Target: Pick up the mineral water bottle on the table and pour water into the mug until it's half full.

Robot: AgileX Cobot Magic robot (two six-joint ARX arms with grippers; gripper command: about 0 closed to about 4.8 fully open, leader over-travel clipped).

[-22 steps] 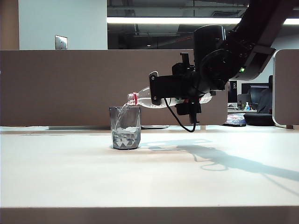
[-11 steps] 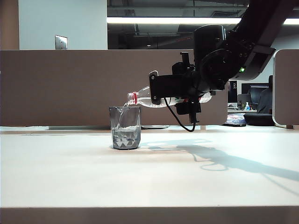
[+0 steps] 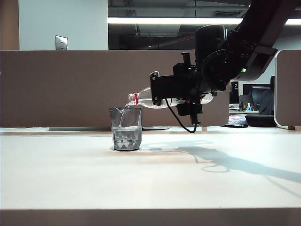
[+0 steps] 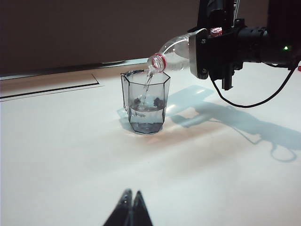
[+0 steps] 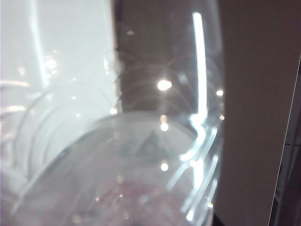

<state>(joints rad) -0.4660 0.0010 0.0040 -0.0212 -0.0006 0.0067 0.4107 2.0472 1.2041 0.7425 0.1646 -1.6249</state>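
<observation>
My right gripper is shut on the mineral water bottle, which it holds almost level above the table with the red-ringed neck over the mug's rim. A thin stream of water runs into the smoky grey mug, which is partly filled. The left wrist view shows the same bottle, mug and right gripper. My left gripper is shut with nothing in it, over bare table well short of the mug. The bottle's clear wall fills the right wrist view and hides those fingers.
A brown partition runs behind the table. A black cable hangs in a loop under the right wrist. A dark seam crosses the tabletop beyond the mug. The table's brown front edge lies nearest the exterior camera.
The right arm and the bottle have kept still while water keeps running. The churning white splash in the mug has settled to a calmer surface.
</observation>
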